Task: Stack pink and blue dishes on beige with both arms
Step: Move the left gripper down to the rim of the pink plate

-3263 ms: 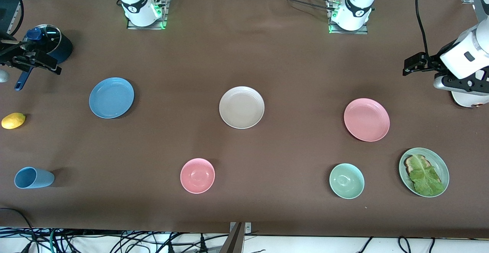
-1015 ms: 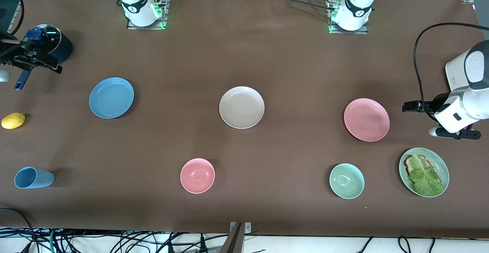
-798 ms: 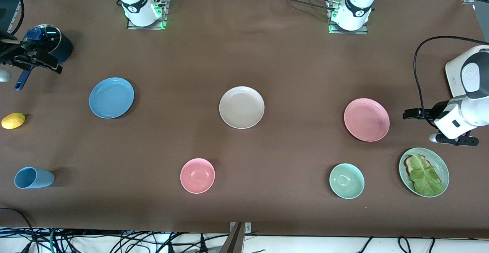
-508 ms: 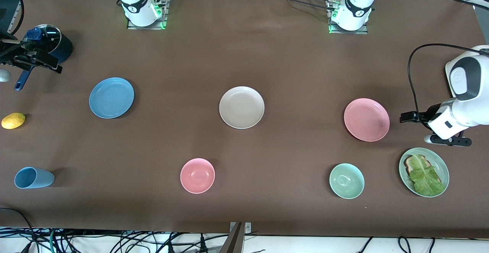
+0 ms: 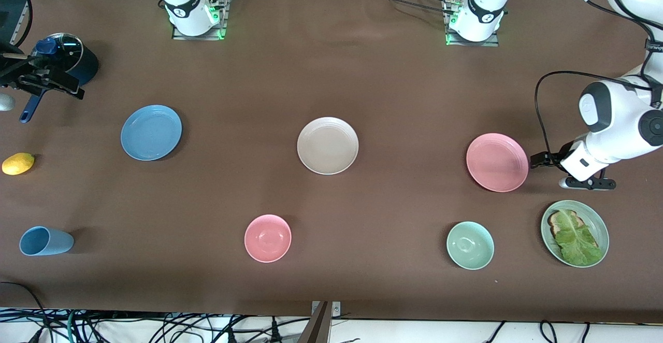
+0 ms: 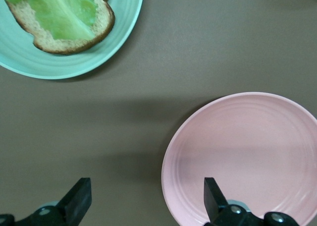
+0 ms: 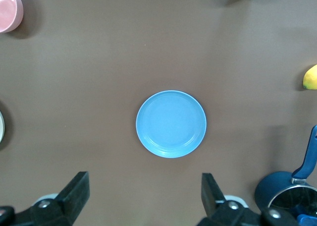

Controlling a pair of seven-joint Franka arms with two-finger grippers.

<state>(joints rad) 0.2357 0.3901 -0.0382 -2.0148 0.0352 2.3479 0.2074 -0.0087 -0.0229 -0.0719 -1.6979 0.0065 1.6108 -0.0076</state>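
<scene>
The pink plate [image 5: 497, 162] lies toward the left arm's end of the table. The beige plate [image 5: 327, 145] sits mid-table. The blue plate [image 5: 151, 132] is toward the right arm's end. My left gripper [image 5: 538, 160] hangs low beside the pink plate's rim. In the left wrist view it [image 6: 146, 203] is open, one finger over the pink plate [image 6: 242, 156] and the other over bare cloth. My right gripper [image 5: 54, 81] waits high over the dark pot. It [image 7: 143, 196] is open and empty, and the blue plate [image 7: 171, 124] shows far below it.
A pale green plate with toast and lettuce [image 5: 575, 233] and a green bowl [image 5: 470, 245] lie nearer the front camera than the pink plate. A pink bowl [image 5: 268, 238], blue cup [image 5: 45, 241], lemon [image 5: 18, 163] and dark blue pot [image 5: 72, 60] also stand on the brown cloth.
The left arm has swung down and in, bringing its gripper from above the table's end to the pink plate's rim. The right arm and all dishes have stayed put.
</scene>
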